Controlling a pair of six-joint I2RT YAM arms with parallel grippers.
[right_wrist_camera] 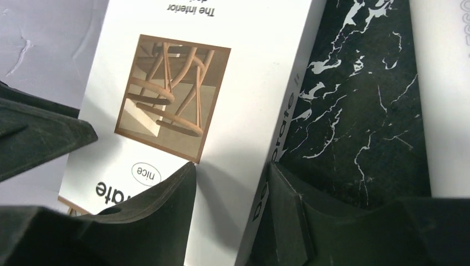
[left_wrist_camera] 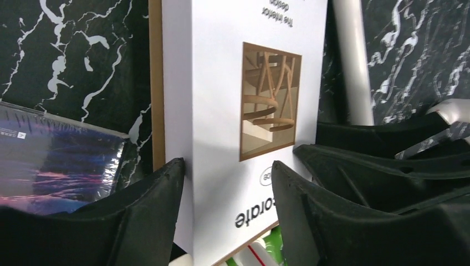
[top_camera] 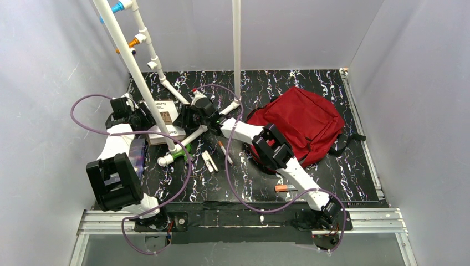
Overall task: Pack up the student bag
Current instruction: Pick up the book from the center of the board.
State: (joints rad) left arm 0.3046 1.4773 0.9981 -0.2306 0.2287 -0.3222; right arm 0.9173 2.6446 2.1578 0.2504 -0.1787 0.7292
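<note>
The student bag [top_camera: 299, 119], dark red, lies flat at the right middle of the black marbled table, away from both grippers. A white book [top_camera: 164, 113] with a picture of a wooden chair lies at the back left, partly under a slanting white pipe. My left gripper [top_camera: 145, 116] is at its left side. In the left wrist view, one finger [left_wrist_camera: 161, 199] presses the book's [left_wrist_camera: 221, 111] edge and the other rests on its cover. My right gripper [top_camera: 185, 119] is at the book's right side, with one finger on the cover [right_wrist_camera: 166, 83] and one finger [right_wrist_camera: 288, 210] against the spine.
A white pipe frame [top_camera: 138, 77] with coloured fittings slants over the book. A dark purple-blue book [top_camera: 137, 155] lies by the left arm. Pens [top_camera: 224, 151], a white marker [top_camera: 209, 160], a green piece [top_camera: 183, 151] and an orange item [top_camera: 285, 188] lie mid-table. Grey walls enclose the sides.
</note>
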